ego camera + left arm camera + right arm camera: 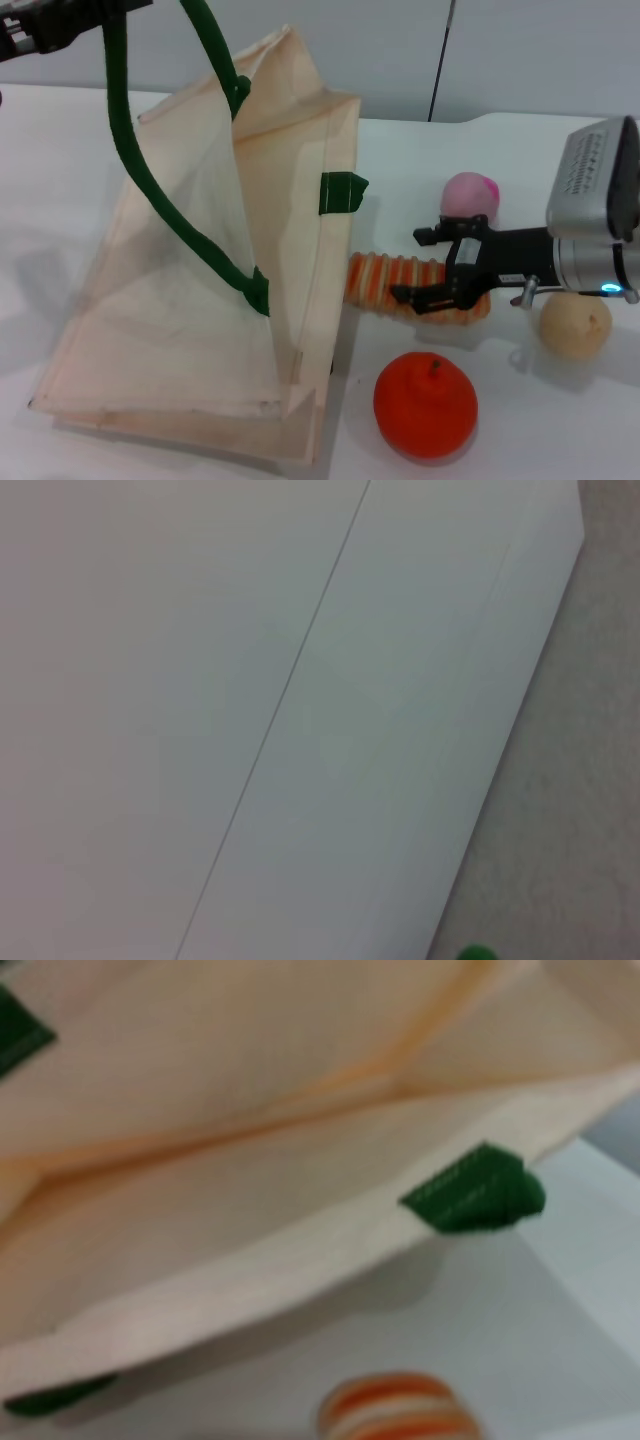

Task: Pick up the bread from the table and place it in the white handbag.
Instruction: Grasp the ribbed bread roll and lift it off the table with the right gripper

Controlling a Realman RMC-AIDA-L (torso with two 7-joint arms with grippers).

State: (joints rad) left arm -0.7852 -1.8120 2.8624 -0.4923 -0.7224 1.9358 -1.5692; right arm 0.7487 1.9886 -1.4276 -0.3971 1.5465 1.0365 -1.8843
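Observation:
The white handbag [190, 300] stands tilted on the table [60, 150], its mouth open toward the right. One dark green handle [150, 180] is pulled up to my left gripper [45, 28] at the top left. The bread [385, 278], orange and cream striped, lies level with one end at the bag's right edge. My right gripper [432, 266] is open at the bread's right part. In the right wrist view the bread's end [400, 1412] points at the bag's open mouth [230, 1130]. The left wrist view shows a bit of green handle [478, 952].
A pink ball [470, 195] lies behind my right gripper. A beige ball [575, 325] lies under the right wrist. A round orange-red fruit [425, 405] sits at the front, right of the bag's lower corner.

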